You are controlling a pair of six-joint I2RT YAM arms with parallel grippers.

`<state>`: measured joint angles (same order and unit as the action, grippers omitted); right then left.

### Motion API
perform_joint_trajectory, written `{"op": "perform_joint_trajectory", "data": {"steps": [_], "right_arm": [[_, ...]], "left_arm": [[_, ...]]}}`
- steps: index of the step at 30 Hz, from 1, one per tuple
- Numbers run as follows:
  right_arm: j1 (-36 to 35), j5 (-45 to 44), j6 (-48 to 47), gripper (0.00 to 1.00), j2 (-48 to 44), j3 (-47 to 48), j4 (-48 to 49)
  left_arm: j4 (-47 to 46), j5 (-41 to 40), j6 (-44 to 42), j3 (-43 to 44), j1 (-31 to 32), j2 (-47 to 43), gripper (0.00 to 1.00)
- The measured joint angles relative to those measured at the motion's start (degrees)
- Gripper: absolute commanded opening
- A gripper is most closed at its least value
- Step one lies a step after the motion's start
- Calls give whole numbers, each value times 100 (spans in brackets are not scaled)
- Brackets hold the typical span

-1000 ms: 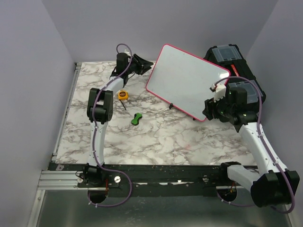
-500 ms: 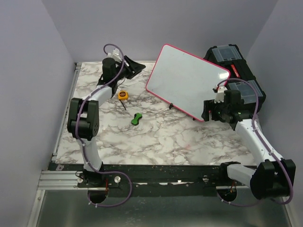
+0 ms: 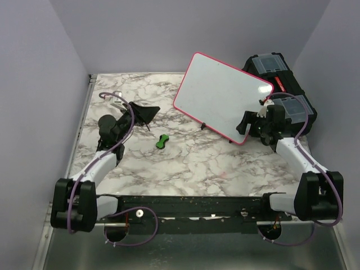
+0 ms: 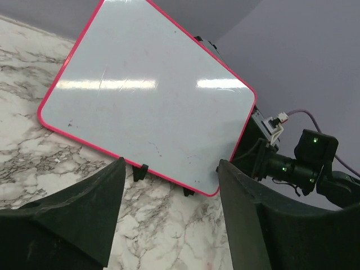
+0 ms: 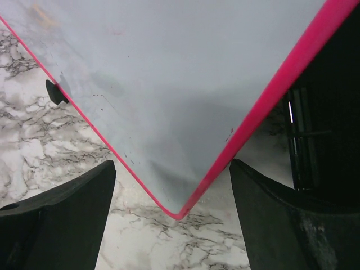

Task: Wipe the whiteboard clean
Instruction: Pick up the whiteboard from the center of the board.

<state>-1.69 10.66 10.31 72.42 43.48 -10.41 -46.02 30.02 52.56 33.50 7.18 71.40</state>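
Observation:
The whiteboard (image 3: 222, 95), white with a pink-red rim, stands tilted at the back right of the marble table, resting on small black feet. Its face (image 4: 146, 101) shows only faint specks. My left gripper (image 3: 144, 114) is over the left middle of the table, well left of the board and pointing at it. Its jaws are open (image 4: 171, 188) with nothing between them. My right gripper (image 3: 243, 125) sits just in front of the board's near right corner (image 5: 180, 211). It is open (image 5: 171, 185) and straddles that corner without touching it.
A black toolbox (image 3: 284, 90) with clear lid compartments stands behind the board at the right, close to my right arm. A small green object (image 3: 162, 141) lies on the marble table (image 3: 185, 163) near its middle. Purple walls close in the left, back and right.
My left arm has swung back from the far edge to the left middle of the table, its jaws opening wider. My right gripper opened and came down to the board's corner.

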Motion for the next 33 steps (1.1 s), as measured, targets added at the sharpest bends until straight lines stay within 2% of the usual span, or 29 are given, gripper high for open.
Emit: {"op": "perform_joint_trajectory", "data": {"steps": [3, 6, 9, 12, 16, 19, 23, 26, 30, 33], "right_arm": [[44, 197, 229, 80, 120, -212, 505], [72, 431, 442, 72, 116, -437, 962], [96, 682, 671, 61, 114, -586, 1408], [127, 914, 933, 48, 146, -680, 1821], [133, 1239, 1290, 34, 396, -706, 2404], [133, 1480, 1602, 34, 599, -772, 2914], [133, 1843, 2059, 45, 800, -905, 3687], [133, 2059, 2387, 48, 1108, -892, 4286], [129, 2173, 2699, 45, 1576, -815, 4837], [129, 2188, 2835, 37, 1788, -802, 5187]], "left_arm": [[37, -109, -98, -577, -20, -680, 81], [122, -223, -201, -1038, -37, -1567, 81], [162, -227, -291, -1287, -37, -2079, 81], [293, -214, -417, -1469, 33, -2245, 81], [885, -262, -800, -1790, 520, -2465, 81], [1185, -365, -1051, -1845, 916, -2514, 81], [1252, -470, -1257, -1847, 1237, -2389, 81], [1239, -494, -1294, -1847, 1283, -2162, 81], [1239, -503, -1333, -1847, 1294, -2037, 81], [1233, -516, -1377, -1847, 1311, -2046, 81]]}}
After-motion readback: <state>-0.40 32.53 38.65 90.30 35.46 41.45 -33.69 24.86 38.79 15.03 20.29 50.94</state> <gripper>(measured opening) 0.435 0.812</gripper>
